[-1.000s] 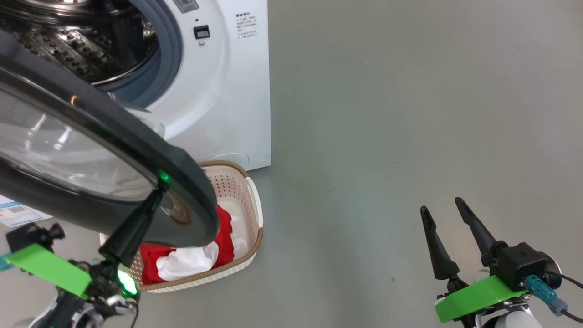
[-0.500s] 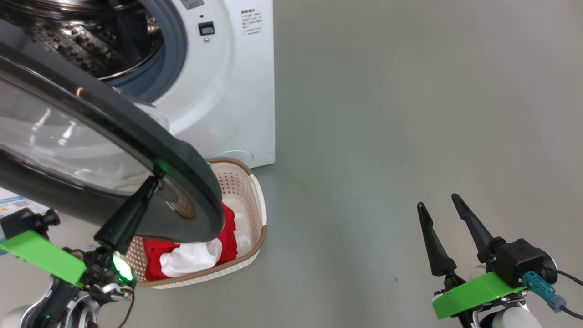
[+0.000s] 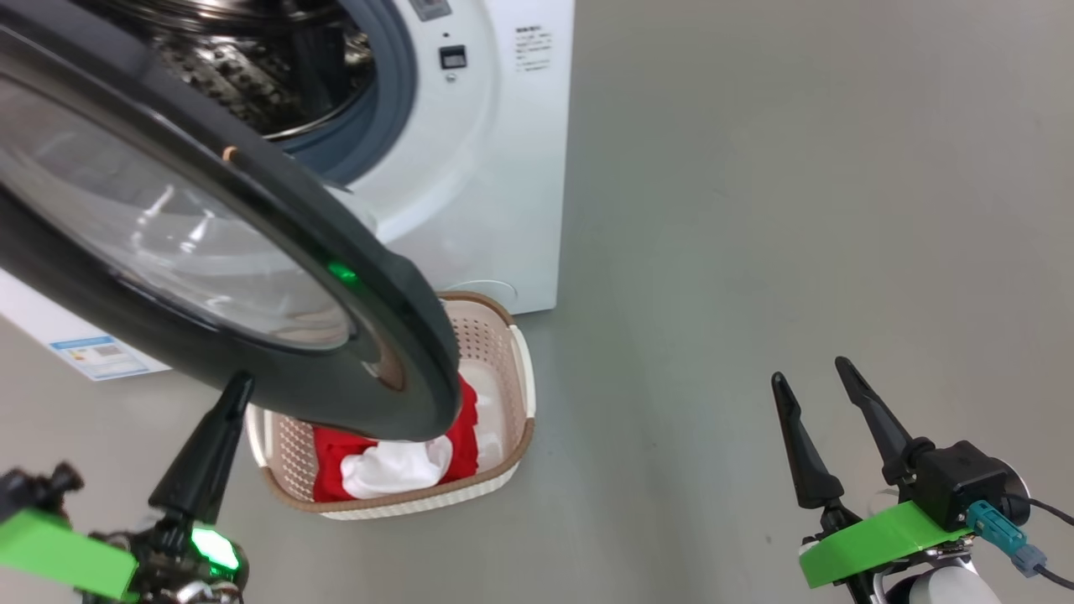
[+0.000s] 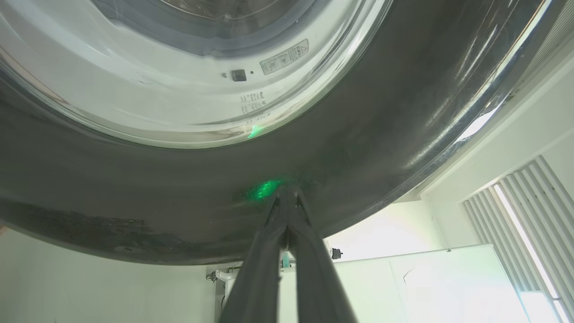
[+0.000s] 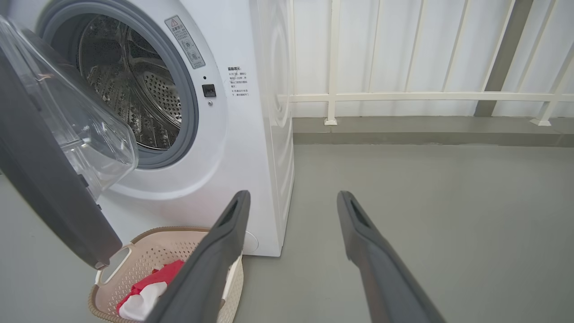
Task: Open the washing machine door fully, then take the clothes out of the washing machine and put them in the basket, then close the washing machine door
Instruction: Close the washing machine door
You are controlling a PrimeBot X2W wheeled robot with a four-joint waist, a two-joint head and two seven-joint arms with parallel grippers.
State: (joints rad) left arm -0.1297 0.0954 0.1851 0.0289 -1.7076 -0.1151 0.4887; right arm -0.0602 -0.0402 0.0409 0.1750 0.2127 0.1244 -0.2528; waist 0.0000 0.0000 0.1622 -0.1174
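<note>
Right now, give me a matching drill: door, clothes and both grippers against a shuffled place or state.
1. door
2. clothes
3. left gripper
4. right gripper

A. open, above bare floor
B. lying in the basket
C. shut, tips up at the door's black rim
D. swung open, above the basket

Pairs: 1-D, 2-B, 3-C, 4-A

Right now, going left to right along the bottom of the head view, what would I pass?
In order: left end effector → basket → right end effector.
</note>
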